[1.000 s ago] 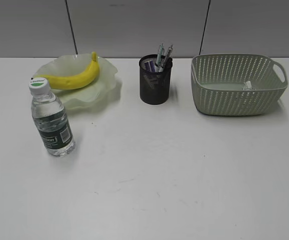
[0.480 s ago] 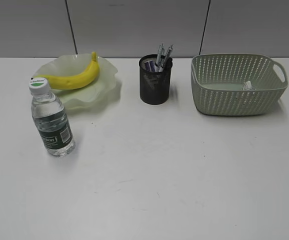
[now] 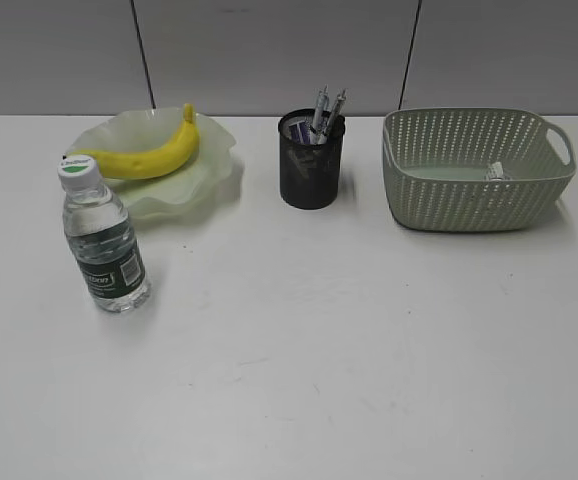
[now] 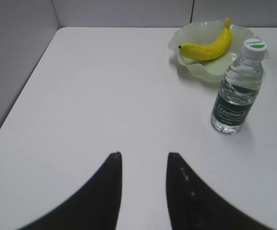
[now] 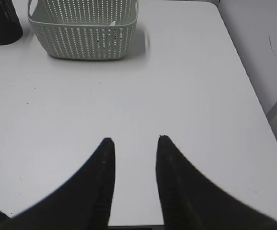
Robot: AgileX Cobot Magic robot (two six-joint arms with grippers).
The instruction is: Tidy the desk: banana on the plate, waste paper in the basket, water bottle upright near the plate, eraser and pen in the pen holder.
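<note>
White desk [image 3: 299, 380], left to right: upright water bottle [image 3: 104, 240] just before the plate [image 3: 209, 170] holding the banana [image 3: 149, 155]; pen holder [image 3: 311, 160] with pens [image 3: 327, 108]; basket [image 3: 474, 170] containing waste paper [image 3: 495, 171]. Left gripper [image 4: 143, 158] and right gripper [image 5: 134, 140] hover apart, empty.

A white desk [image 3: 349, 370] whose near half lies bare from edge to edge. Along the far side stand three obstacles in a row: a plate [image 3: 184, 175] at left with a banana [image 3: 144, 158] lying in it, a pen holder [image 3: 310, 160] in the middle with pens [image 3: 327, 110] sticking up above its rim, and a basket [image 3: 474, 170] at right. Open gaps of bare desk separate the three. A bottle [image 3: 104, 240] stands upright just in front of the plate's left part, narrowing the approach there. Both grippers [image 4: 142, 160] [image 5: 134, 141] hang over bare desk with a gap between their fingers.
</note>
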